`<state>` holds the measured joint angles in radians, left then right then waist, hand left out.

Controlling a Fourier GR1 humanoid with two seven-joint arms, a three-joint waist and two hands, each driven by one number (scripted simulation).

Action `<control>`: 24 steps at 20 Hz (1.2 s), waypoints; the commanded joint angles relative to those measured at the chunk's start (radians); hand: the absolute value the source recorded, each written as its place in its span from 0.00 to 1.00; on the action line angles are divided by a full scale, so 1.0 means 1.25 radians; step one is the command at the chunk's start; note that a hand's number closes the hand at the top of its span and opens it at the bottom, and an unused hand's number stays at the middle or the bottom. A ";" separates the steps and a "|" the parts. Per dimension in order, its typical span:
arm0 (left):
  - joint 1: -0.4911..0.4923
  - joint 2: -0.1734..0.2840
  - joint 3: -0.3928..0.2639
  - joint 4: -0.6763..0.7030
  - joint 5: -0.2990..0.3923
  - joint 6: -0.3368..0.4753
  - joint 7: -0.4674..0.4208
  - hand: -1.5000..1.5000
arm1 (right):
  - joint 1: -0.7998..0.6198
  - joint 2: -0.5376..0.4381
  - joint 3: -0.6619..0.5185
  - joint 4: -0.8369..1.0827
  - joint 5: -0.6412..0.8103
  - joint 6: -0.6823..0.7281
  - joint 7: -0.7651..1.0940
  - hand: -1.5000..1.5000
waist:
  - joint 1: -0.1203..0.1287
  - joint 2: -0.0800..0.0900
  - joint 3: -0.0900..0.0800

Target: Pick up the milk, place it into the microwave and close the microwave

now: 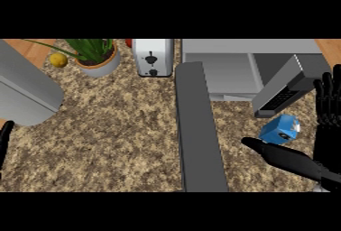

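The blue milk carton (pixel 279 129) lies tilted on the speckled counter (pixel 113 144), just in front of the microwave (pixel 230 72). The microwave's cavity is open, and its dark grey door (pixel 196 131) swings out toward me across the middle of the view. My right hand (pixel 321 155) is open beside the carton. Its straight fingers (pixel 328 97) rise to the carton's right and its thumb (pixel 266 150) stretches out below and left of it. Of my left hand (pixel 5 140) only a straight black sliver shows at the left edge.
A silver toaster (pixel 153 57) stands at the back, left of the microwave. A potted plant (pixel 96 56) and a lemon (pixel 58 59) sit at the back left. A large grey rounded body (pixel 26 90) fills the left side. The microwave's control panel (pixel 286 92) is near my fingers.
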<state>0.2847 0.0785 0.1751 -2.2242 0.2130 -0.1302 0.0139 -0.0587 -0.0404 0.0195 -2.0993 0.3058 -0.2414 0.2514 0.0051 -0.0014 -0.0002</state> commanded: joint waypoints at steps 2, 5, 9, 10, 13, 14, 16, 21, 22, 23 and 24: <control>-0.021 0.035 0.083 0.019 0.079 -0.036 0.028 0.00 | 0.017 -0.001 -0.013 0.048 -0.009 0.006 -0.025 0.00 | -0.002 0.001 0.000; 0.049 -0.017 0.036 -0.025 0.038 -0.052 0.007 0.00 | 0.022 0.023 -0.016 0.099 -0.006 -0.022 -0.073 0.00 | 0.000 0.001 0.000; 0.114 -0.006 0.095 -0.068 0.096 -0.100 -0.005 0.00 | 0.047 -0.009 -0.091 0.150 -0.091 0.010 -0.137 0.00 | 0.002 0.000 0.000; 0.108 -0.010 0.083 -0.075 0.093 -0.103 0.005 0.00 | 0.101 0.031 -0.028 0.175 -0.051 -0.035 -0.200 0.00 | 0.001 0.000 0.000; 0.103 -0.018 0.097 -0.111 0.093 -0.088 0.055 0.00 | 0.068 0.029 -0.070 0.213 -0.083 -0.029 -0.205 0.00 | 0.000 0.001 0.000; 0.138 -0.021 0.121 -0.076 0.105 -0.125 -0.005 0.00 | 0.061 -0.020 -0.147 0.241 -0.148 0.008 -0.228 0.00 | 0.002 0.000 0.000; 0.155 -0.032 0.127 -0.074 0.121 -0.144 -0.019 0.00 | 0.115 0.005 -0.135 0.276 -0.137 -0.005 -0.283 0.00 | 0.002 0.000 0.000; 0.159 -0.021 0.163 -0.088 0.159 -0.181 -0.001 0.00 | 0.060 -0.009 -0.191 0.414 -0.144 -0.026 -0.362 0.00 | 0.005 0.001 0.000; 0.116 -0.033 0.142 -0.083 0.118 -0.136 0.022 0.00 | 0.106 -0.001 -0.192 0.436 -0.161 -0.009 -0.420 0.00 | -0.001 0.001 0.001; 0.085 -0.021 0.170 0.001 0.112 -0.161 -0.026 0.00 | 0.056 -0.001 -0.196 0.448 -0.152 -0.033 -0.374 0.00 | 0.000 0.002 0.000; 0.164 -0.061 0.124 -0.086 0.100 -0.159 -0.012 0.00 | 0.115 0.016 -0.182 0.434 -0.153 -0.026 -0.420 0.00 | 0.000 0.000 0.000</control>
<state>0.4443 0.0403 0.3502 -2.3113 0.3631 -0.3148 0.0170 0.0575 -0.0339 -0.1900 -1.6337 0.1283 -0.2672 -0.1850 0.0056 -0.0003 0.0003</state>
